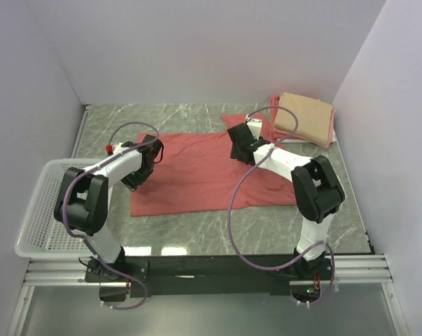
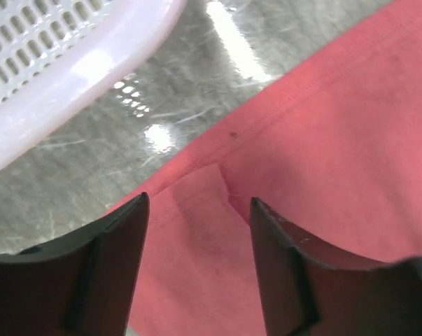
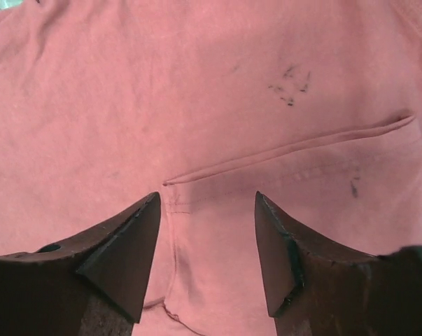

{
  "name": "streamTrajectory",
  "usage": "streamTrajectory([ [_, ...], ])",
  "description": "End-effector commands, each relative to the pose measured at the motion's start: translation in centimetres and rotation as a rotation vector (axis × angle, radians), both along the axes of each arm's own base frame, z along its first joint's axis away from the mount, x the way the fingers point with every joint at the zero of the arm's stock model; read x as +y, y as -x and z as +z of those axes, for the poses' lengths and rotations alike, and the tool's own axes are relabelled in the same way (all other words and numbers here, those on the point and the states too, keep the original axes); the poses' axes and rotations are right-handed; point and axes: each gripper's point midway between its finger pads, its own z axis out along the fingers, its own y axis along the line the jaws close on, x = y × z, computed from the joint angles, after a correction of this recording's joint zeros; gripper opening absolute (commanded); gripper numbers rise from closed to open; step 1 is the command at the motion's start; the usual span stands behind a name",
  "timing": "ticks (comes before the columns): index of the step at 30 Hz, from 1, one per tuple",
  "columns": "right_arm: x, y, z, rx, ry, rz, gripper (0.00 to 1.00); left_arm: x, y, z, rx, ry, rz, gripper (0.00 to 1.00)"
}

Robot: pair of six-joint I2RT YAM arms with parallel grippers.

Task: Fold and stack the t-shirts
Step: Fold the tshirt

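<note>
A large salmon-red t-shirt (image 1: 197, 175) lies spread flat on the marble table. My left gripper (image 1: 142, 165) is open over the shirt's left edge; the left wrist view shows its fingers (image 2: 123, 259) straddling a folded corner of red cloth (image 2: 197, 231) near the hem. My right gripper (image 1: 240, 145) is open over the shirt's upper right part; the right wrist view shows a seam and fold (image 3: 280, 150) between its fingers (image 3: 127, 252). A folded tan t-shirt (image 1: 305, 117) lies on a folded pink one (image 1: 275, 106) at the back right.
A white plastic mesh basket (image 1: 39, 210) stands at the table's left edge and shows in the left wrist view (image 2: 64, 56). White walls enclose the back and sides. A metal rail (image 1: 211, 269) runs along the near edge.
</note>
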Motion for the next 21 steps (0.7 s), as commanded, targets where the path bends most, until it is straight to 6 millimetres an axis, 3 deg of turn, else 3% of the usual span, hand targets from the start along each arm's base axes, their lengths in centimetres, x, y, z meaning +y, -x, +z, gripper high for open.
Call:
streamTrajectory([
  [1, -1.2, -1.4, 5.2, -0.095, -0.044, -0.03, 0.63, -1.2, -2.5, 2.9, -0.115, 0.054, -0.065, 0.69],
  [3, -2.4, -0.9, 5.8, -0.077, -0.087, -0.04, 0.62, -1.6, -2.9, 3.5, -0.123, 0.067, -0.107, 0.71],
  [6, -6.4, -0.6, 5.2, -0.024, -0.156, -0.094, 0.59, -2.9, -3.7, 4.9, -0.162, 0.107, -0.182, 0.7],
  [7, -7.4, -0.3, 4.8, -0.008, -0.164, -0.1, 0.57, -3.7, -3.8, 5.5, -0.181, 0.139, -0.213, 0.71],
  [8, -9.6, -0.6, 4.5, -0.002, -0.173, -0.138, 0.54, -4.5, -4.2, 5.9, -0.205, 0.157, -0.244, 0.71],
  [10, -10.5, -0.4, 3.7, 0.022, -0.214, -0.127, 0.52, -5.8, -4.4, 6.4, -0.217, 0.189, -0.325, 0.72],
  [11, -12.1, -0.7, 3.4, 0.021, -0.224, -0.148, 0.51, -7.3, -4.3, 6.5, -0.215, 0.228, -0.375, 0.72],
  [15, -13.7, -0.7, 1.7, 0.069, -0.253, -0.16, 0.45, -10.3, -4.4, 7.3, -0.21, 0.264, -0.526, 0.71],
  [21, -13.5, -0.4, -0.6, 0.119, -0.261, -0.163, 0.48, -13.2, -4.0, 7.5, -0.21, 0.332, -0.662, 0.7],
])
